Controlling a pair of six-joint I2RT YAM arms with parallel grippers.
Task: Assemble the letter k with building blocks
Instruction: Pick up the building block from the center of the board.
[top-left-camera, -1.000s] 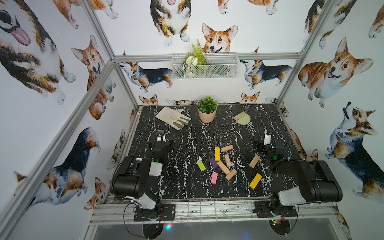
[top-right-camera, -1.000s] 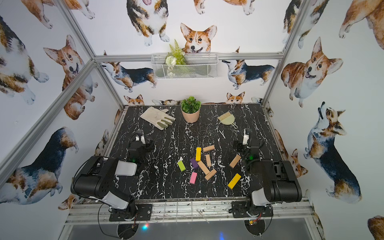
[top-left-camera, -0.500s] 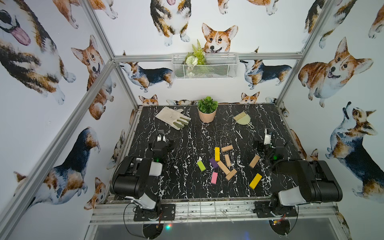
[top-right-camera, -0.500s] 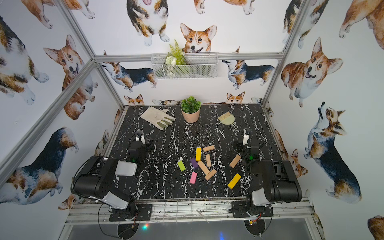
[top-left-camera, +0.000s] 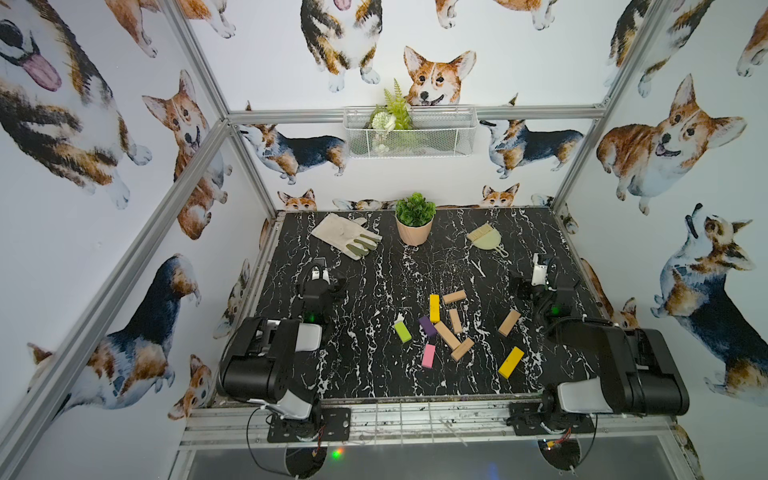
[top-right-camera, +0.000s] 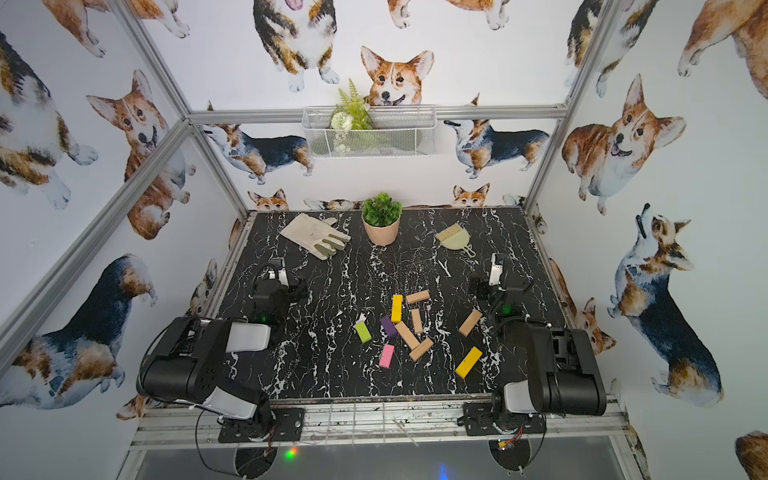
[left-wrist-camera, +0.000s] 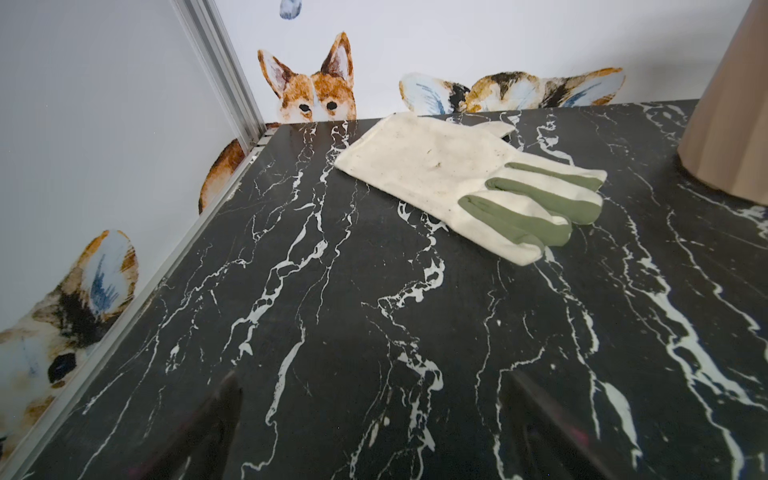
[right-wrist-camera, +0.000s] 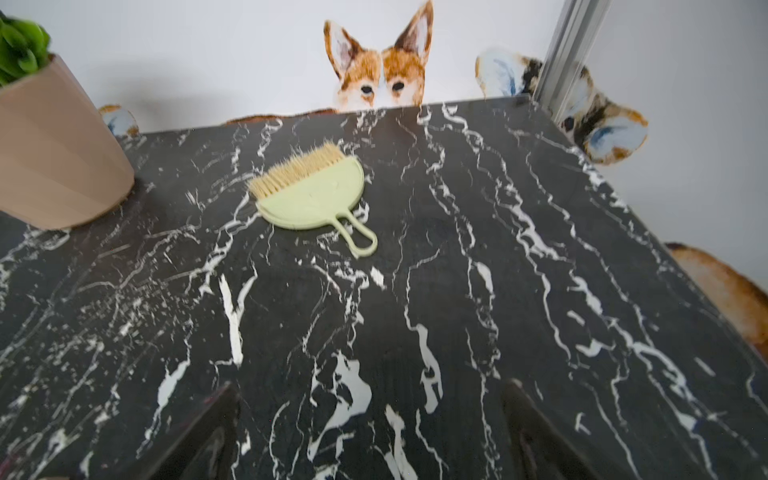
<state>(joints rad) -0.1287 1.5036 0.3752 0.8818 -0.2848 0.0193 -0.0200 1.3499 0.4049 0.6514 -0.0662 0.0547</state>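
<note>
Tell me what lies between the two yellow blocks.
The short tan block lies between the far yellow block and the near yellow block; a second tan block ends beside that line. Both top views show this.

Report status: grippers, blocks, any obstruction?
Open and empty: left gripper, right gripper. Ten building blocks scattered flat on table, no K yet. Far back, apart from blocks: glove, potted plant, brush.

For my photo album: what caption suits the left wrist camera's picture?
A cream-and-green glove lies on the marble table near a pot, beyond the open left gripper.
</note>
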